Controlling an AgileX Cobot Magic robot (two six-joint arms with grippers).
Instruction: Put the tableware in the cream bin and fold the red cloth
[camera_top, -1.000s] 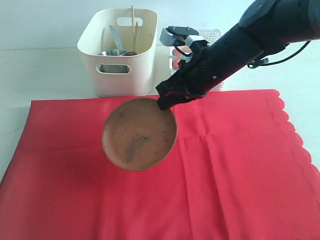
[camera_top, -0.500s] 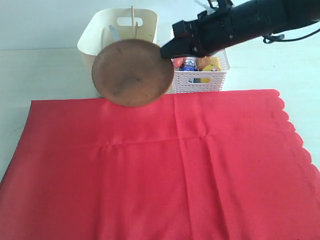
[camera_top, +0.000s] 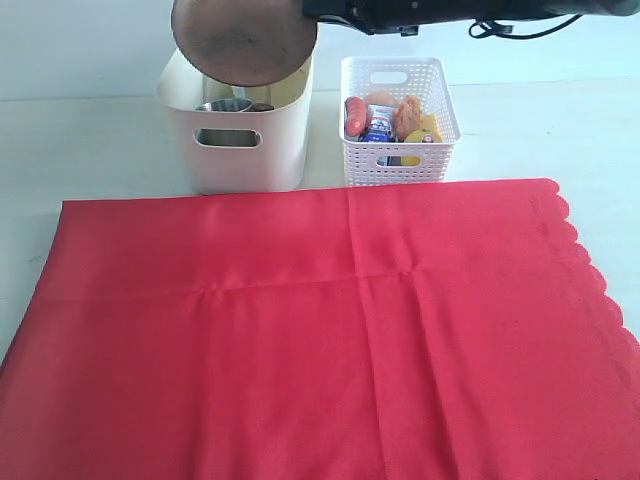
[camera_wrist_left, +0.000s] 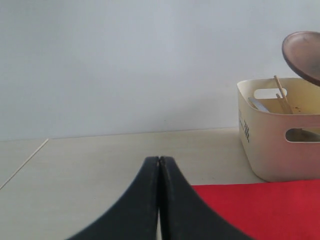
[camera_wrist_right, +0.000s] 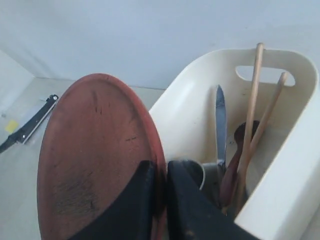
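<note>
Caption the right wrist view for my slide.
Right pincer grips the wooden plate above the cream bin, chopsticks and knife already inside.

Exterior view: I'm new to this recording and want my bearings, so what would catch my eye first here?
The red cloth, spread flat, fills the whole foreground. Behind it, the right gripper holds a round brown wooden plate tilted in the air over the cream bin, which contains cutlery. Beside the bin stands a white lattice basket of food.
</note>
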